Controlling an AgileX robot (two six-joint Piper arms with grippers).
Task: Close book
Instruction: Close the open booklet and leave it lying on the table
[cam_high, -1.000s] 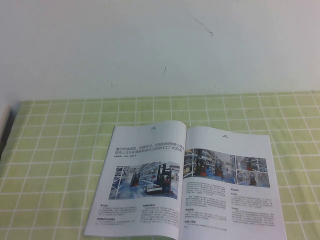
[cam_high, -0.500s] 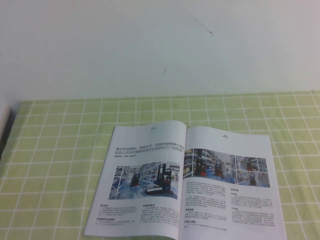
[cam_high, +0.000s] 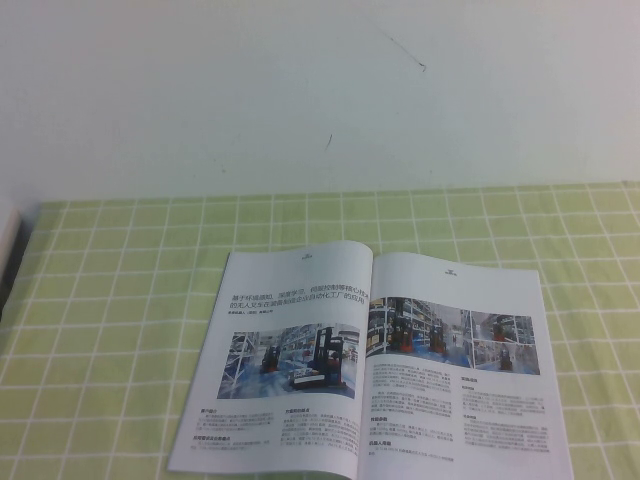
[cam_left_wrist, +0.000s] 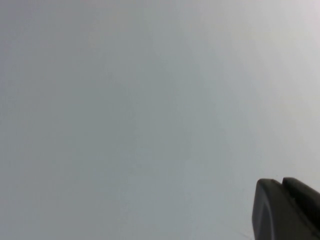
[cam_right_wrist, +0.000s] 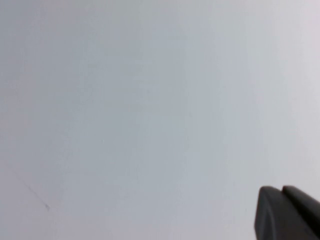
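Left tool (cam_left_wrist: 287, 210): only dark tip showing at frame edge. Behind it, plain pale grey wall (cam_left_wrist: 140, 110).

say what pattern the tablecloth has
Tablecloth: light green, white grid; best in high view. Left gripper and right gripper are outside it.

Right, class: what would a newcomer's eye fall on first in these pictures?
The open book lies flat on the green checked tablecloth, at the near side, slightly right of centre. Behind it stands a bare white wall. Neither arm shows in the high view: the left gripper and right gripper show only as dark corners in their wrist views, facing blank white.
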